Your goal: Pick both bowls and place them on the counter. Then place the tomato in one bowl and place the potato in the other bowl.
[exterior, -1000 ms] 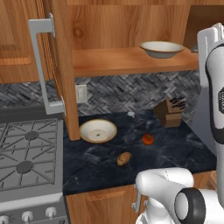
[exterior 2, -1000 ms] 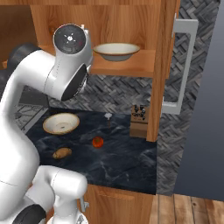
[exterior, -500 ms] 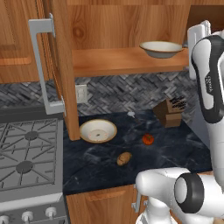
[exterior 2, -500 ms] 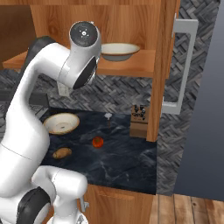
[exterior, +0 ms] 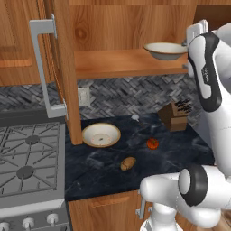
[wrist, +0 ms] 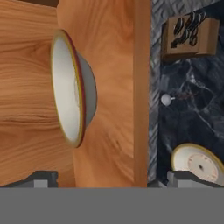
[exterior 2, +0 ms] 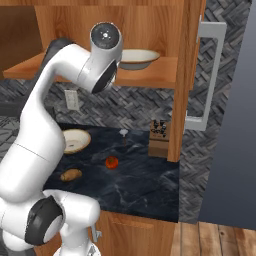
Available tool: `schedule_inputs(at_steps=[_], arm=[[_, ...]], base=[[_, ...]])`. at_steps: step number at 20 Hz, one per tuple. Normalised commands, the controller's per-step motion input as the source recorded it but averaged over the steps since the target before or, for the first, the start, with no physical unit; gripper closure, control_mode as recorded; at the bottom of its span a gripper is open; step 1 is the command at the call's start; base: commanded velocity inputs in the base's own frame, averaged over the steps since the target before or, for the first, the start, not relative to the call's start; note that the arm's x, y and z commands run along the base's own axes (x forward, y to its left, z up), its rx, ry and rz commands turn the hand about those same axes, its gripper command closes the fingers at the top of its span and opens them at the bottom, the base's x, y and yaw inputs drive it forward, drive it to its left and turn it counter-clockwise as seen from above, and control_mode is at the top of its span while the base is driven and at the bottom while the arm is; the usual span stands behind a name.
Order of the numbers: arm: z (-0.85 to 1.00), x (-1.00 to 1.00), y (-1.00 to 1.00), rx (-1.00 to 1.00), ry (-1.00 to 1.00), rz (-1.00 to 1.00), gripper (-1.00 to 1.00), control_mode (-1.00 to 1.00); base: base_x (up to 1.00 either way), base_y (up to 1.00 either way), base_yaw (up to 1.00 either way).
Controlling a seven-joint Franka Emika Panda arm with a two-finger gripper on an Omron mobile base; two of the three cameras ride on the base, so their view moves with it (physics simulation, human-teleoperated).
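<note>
Herringbone grey backsplash (exterior: 122,92), wooden cabinets (exterior: 113,25), grey stove (exterior: 27,158).

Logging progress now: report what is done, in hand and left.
Done: one bowl sits on the counter. In hand: nothing; the open gripper faces the second bowl on the wooden shelf. Left: that bowl, then the tomato and potato, both lying on the counter.

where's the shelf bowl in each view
Left base view: shelf bowl upper right, on the wooden shelf.
Right base view: top centre, on the shelf, just right of the arm.
Hand view: left of centre, seen edge-on.
Shared landmark: knife block.
</note>
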Motion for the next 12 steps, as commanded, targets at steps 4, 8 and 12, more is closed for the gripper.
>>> schedule_inputs(at_steps=[4,8,12], arm=[[-0.09,0.42,-0.1,0.0,0.0,0.0,-1.0,-1.0],[-0.01,0.36,-0.16,0.0,0.0,0.0,-1.0,-1.0],[-0.03,0.32,-0.15,0.0,0.0,0.0,-1.0,-1.0]], base=[[0.0,0.0,0.0],[0.0,0.0,0.0],[0.0,0.0,0.0]])
